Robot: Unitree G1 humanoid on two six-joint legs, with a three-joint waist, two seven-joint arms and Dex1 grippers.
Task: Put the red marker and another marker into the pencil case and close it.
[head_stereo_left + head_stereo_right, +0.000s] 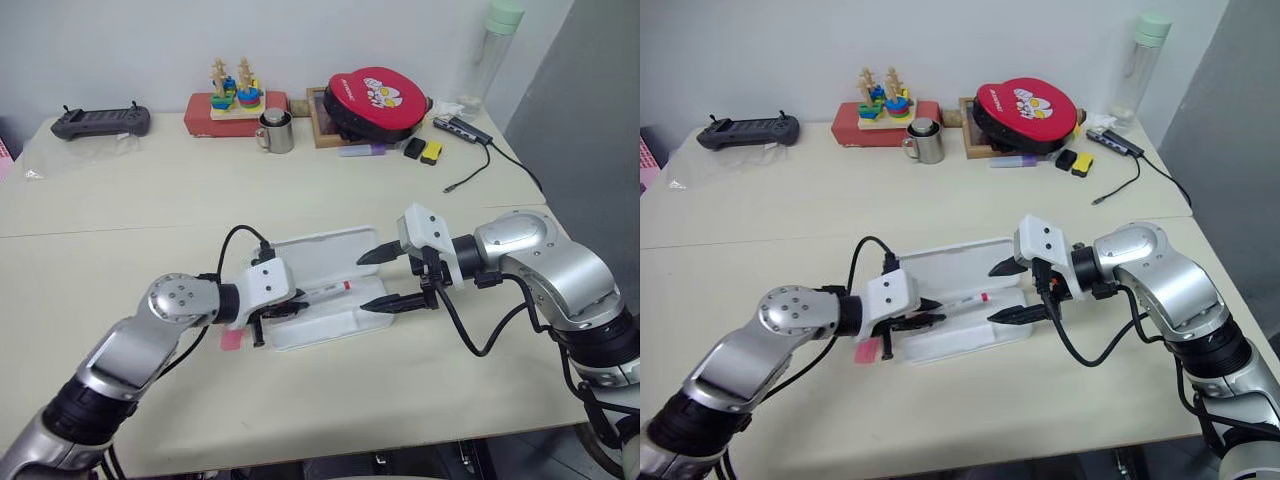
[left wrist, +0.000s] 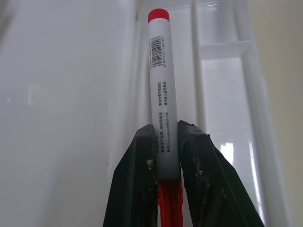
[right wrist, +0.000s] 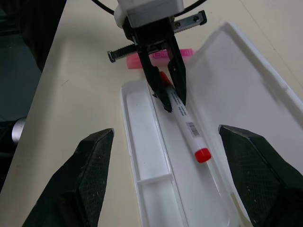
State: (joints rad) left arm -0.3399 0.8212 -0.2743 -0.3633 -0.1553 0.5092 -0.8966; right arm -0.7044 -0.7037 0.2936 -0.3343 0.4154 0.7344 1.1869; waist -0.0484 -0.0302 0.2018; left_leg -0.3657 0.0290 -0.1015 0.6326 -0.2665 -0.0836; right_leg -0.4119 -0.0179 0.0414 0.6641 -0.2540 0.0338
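One marker, the red marker (image 3: 182,122), is pinched by the left gripper (image 3: 166,90) over the pencil case (image 3: 246,85) tray; release is needed next, while the right gripper (image 3: 165,177) is held spread.

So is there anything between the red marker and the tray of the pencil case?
Nothing visible. The left claw holds the red marker over the open pencil case, whose tray lies bare beneath it. The open right claw straddles the case's far end.

Pink highlighter (image 1: 232,339) mostly hidden behind left pincer (image 1: 290,309); barrel print illegible.
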